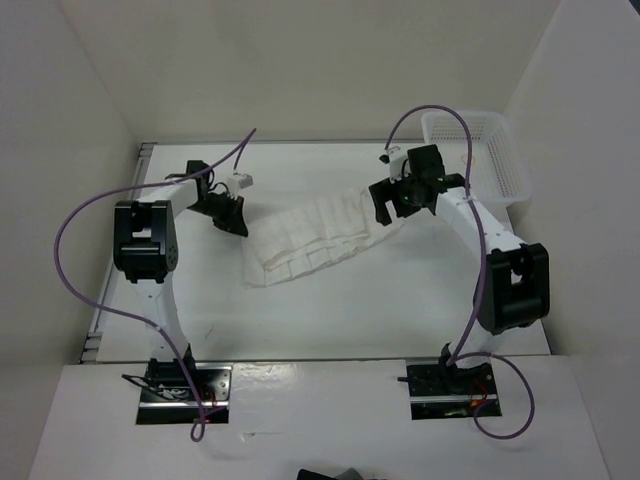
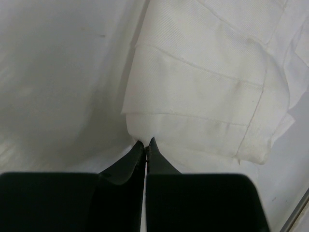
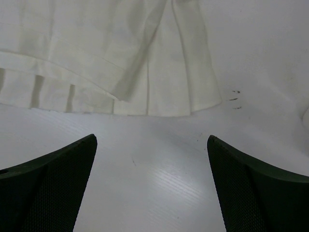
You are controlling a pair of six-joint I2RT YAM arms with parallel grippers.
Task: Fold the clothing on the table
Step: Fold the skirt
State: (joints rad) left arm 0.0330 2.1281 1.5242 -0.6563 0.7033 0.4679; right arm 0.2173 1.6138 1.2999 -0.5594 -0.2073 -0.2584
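Observation:
The clothing (image 1: 320,240), a white pleated skirt, lies in a rumpled band across the middle of the table (image 1: 350,320), running from lower left to upper right. My left gripper (image 1: 235,222) sits at its left end. In the left wrist view the left gripper (image 2: 146,144) is shut, its black tips pinching a puckered corner of the clothing (image 2: 203,87). My right gripper (image 1: 385,212) is at the skirt's right end. The right wrist view shows the right gripper (image 3: 152,140) wide open over bare table (image 3: 154,169), just short of the hem of the clothing (image 3: 96,48), with nothing between its fingers.
A white perforated basket (image 1: 480,150) stands at the back right corner, behind the right arm. White walls close in the table on the left, back and right. Purple cables loop off both arms.

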